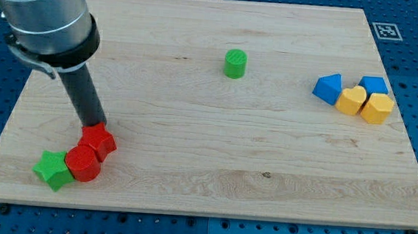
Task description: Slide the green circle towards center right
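Down at the view's bottom left, a green star block sits nearest the edge of the wooden surface, touching a red cylinder-like block, which in turn presses against a red star-like block just above it. My tip is right there, at the top of that second red block. No fingers on me, just the bare rod, so nothing is held. Farther up, the green circle stands alone in the upper middle, well apart from my tip. Over at the view's right: a blue block, a yellow heart-like block, a yellow block and another blue block, all clustered.
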Action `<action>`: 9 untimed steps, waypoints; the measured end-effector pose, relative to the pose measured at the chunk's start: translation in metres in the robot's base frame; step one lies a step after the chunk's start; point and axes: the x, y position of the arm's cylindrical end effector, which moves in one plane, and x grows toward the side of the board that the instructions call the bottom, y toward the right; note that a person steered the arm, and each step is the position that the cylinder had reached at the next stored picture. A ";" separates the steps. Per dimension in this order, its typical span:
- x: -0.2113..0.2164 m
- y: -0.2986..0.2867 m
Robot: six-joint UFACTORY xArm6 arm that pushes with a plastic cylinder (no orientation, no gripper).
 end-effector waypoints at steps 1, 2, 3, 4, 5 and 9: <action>-0.054 0.013; -0.119 0.047; -0.188 0.103; -0.221 0.176; -0.222 0.180; -0.215 0.180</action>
